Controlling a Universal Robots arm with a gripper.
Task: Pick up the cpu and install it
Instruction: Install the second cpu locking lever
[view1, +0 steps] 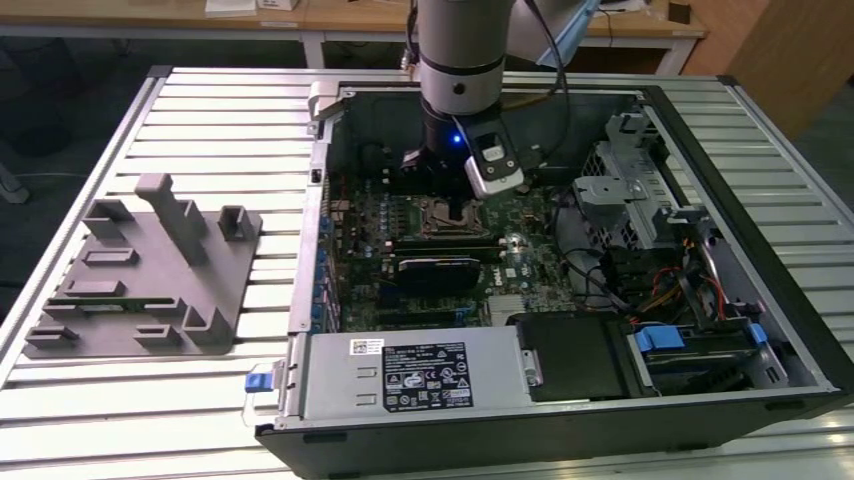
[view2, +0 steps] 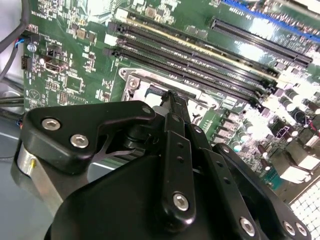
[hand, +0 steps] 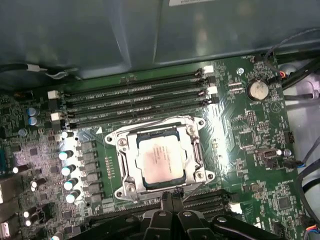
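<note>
Exterior view: arm (view1: 461, 50) reaching down into open computer case (view1: 747, 300), lying on slatted bench (view1: 200, 110). Claw (view1: 461, 205) hanging directly over motherboard socket (view1: 441, 218), very close to it. Grey fixture block (view1: 140, 280) sitting on bench well apart from claw, toward the exterior view's left. Power supply (view1: 407, 375) lying at near end of case, away from claw. Cpu too small to make out here.

Second wrist view: black claw (view2: 172, 100) looming large, fingers (view2: 175, 112) appearing pressed close together at the tip, nothing visibly between them. Tip pointing down at socket (view2: 150, 90), metal frame and pale surface partly hidden behind it. Memory slots (view2: 200, 60) running just beyond socket. Green motherboard (view2: 65, 65) spreading all round.

First wrist view: cpu (hand: 159, 160) lying flat in socket (hand: 125, 150), silvery top facing up, metal frame showing round it. Claw (hand: 170, 197) tip sitting just at socket's edge, beside cpu, apart from chip's top. Fingers looking narrow and closed up, gripping nothing. Memory slots (hand: 135, 100) lying past the cpu on far side from claw. Coin battery (hand: 258, 90) sitting well off to one side.
</note>
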